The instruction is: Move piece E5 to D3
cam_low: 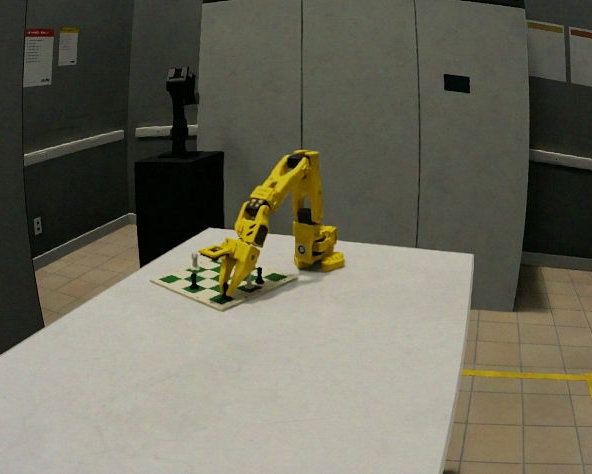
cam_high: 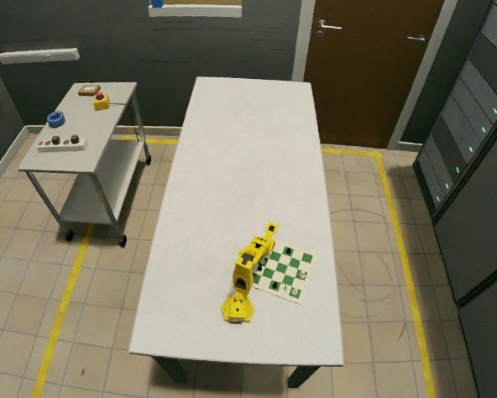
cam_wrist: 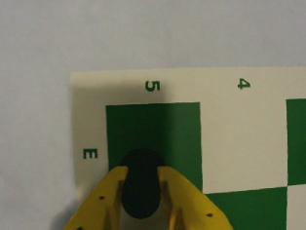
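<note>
Now the yellow gripper (cam_wrist: 141,195) pinches a black chess piece (cam_wrist: 141,182) over green square E5 (cam_wrist: 171,132), at the chessboard's (cam_wrist: 234,146) far-left corner.

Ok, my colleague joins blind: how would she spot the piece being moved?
On the white table, find the green-and-cream chessboard beside the yellow arm. The black piece stands on the corner square E5, the only one clamped between the gripper fingers.

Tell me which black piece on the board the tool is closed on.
The black piece on green corner square E5, at the board's edge: the tool clamps it between both fingers. The other black pieces stand free.
</note>
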### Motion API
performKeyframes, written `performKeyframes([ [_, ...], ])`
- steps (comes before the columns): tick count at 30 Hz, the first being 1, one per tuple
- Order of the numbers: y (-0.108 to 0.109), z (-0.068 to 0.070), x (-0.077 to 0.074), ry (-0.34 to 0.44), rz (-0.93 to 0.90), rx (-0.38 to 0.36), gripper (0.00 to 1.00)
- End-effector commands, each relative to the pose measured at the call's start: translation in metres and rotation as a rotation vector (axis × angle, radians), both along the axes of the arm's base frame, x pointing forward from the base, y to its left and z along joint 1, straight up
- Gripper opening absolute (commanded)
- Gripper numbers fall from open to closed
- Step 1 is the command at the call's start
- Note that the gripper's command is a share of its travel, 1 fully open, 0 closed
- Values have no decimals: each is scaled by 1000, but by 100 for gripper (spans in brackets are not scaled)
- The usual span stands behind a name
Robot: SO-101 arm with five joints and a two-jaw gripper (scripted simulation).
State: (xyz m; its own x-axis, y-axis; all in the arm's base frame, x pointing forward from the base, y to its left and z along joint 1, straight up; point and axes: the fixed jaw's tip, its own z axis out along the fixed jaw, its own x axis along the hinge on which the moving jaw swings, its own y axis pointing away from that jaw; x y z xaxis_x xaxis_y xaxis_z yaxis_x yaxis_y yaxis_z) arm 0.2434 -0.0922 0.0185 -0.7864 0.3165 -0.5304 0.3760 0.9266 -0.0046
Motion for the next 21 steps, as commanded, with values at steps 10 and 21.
performKeyframes([
  [10, -2, 18, -3, 8, -9, 2, 0],
  [21, -2, 30, -3, 8, -9, 2, 0],
])
